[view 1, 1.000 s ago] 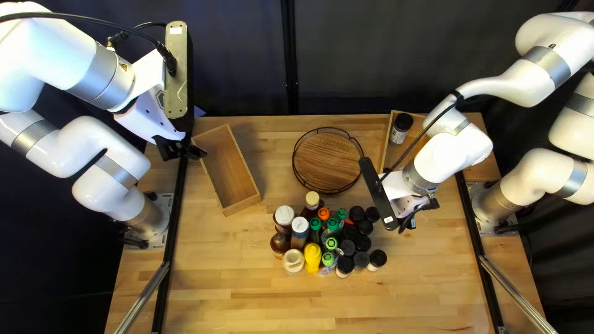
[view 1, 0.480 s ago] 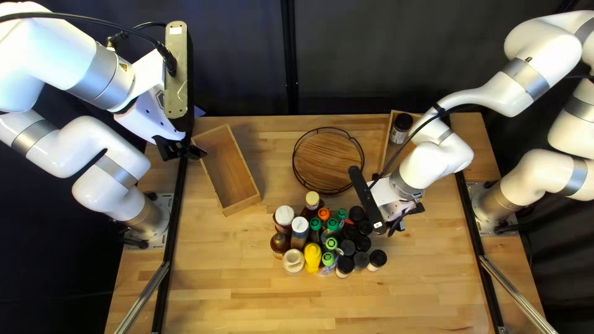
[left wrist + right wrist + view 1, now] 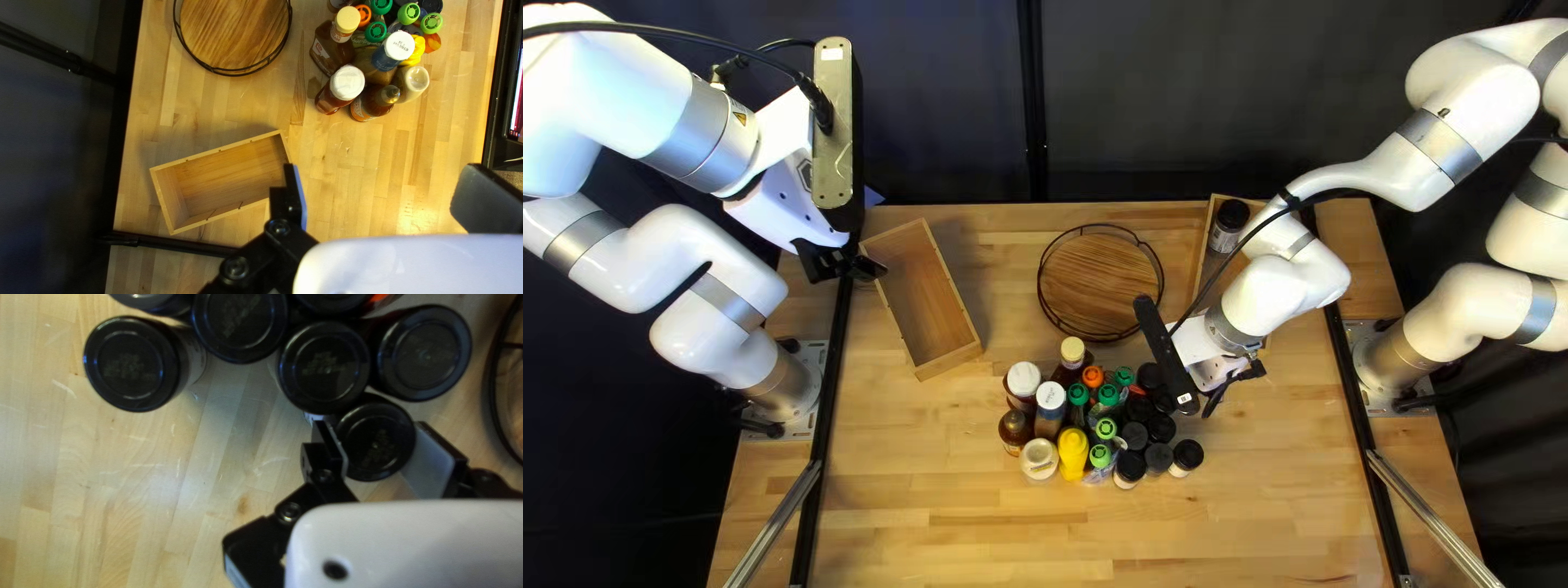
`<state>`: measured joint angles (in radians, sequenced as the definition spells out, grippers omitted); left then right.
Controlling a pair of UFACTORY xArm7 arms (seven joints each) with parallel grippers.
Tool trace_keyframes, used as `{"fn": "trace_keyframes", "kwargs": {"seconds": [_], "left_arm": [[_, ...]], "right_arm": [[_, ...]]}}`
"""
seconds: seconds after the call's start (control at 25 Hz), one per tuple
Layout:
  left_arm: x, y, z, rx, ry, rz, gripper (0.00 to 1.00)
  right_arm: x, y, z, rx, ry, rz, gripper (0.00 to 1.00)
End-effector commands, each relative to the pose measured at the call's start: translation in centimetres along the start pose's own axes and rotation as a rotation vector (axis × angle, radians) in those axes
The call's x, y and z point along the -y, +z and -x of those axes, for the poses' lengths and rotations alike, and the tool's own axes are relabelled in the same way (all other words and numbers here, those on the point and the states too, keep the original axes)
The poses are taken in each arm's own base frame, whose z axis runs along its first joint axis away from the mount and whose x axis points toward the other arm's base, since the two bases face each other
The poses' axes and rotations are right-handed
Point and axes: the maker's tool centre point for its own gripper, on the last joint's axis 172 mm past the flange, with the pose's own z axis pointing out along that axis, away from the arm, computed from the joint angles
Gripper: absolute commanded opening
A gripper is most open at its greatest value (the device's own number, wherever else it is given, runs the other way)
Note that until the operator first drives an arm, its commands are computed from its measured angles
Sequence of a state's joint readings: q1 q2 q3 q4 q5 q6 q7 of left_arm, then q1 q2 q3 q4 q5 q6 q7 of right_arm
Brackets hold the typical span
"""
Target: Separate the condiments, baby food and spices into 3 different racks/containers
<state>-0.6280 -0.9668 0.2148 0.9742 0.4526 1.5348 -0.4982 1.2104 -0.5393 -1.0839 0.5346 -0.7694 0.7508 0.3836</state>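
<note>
The right arm (image 3: 1290, 285) has swung inward over the table, carrying its gripper (image 3: 1228, 383) left and slightly nearer, toward the jars (image 3: 1161, 428). Most of that happened early, with just a nudge since. The black bar (image 3: 1165, 354) on its wrist, beside the rightmost far lid a second ago, now covers it.

A dark curtain (image 3: 1198, 98) with a vertical black post (image 3: 1031, 98) backs the pale wooden table (image 3: 958, 534); light glares on its planks.
</note>
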Motion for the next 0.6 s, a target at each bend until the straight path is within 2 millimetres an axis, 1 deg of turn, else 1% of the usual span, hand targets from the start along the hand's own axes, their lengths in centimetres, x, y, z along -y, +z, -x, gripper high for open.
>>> {"fn": "trace_keyframes", "kwargs": {"seconds": [0.04, 0.16, 0.24, 0.36, 0.4, 0.48, 0.56, 0.6], "left_arm": [[0.0, 0.0, 0.0, 0.000, 0.000, 0.000, 1.00], [0.0, 0.0, 0.0, 0.000, 0.000, 0.000, 1.00], [0.0, 0.0, 0.0, 0.000, 0.000, 0.000, 1.00], [0.0, 0.0, 0.0, 0.000, 0.000, 0.000, 1.00], [0.0, 0.0, 0.0, 0.000, 0.000, 0.000, 1.00], [0.0, 0.0, 0.0, 0.000, 0.000, 0.000, 1.00], [0.0, 0.0, 0.0, 0.000, 0.000, 0.000, 1.00], [0.0, 0.0, 0.0, 0.000, 0.000, 0.000, 1.00]], "right_arm": [[-0.1, -4.3, 1.2, 0.016, 0.038, 0.013, 0.00], [-0.5, -7.0, 2.5, 0.024, 0.070, 0.030, 0.00], [-1.2, -9.2, 3.8, 0.028, 0.112, 0.048, 0.00], [-2.2, -10.8, 5.4, 0.032, 0.158, 0.065, 0.00], [-3.0, -11.4, 6.3, 0.034, 0.182, 0.069, 0.00], [-4.3, -11.7, 7.7, 0.040, 0.216, 0.074, 0.00], [-5.5, -11.6, 8.9, 0.046, 0.244, 0.078, 0.00], [-6.5, -11.3, 9.8, 0.050, 0.265, 0.081, 0.00]]}}
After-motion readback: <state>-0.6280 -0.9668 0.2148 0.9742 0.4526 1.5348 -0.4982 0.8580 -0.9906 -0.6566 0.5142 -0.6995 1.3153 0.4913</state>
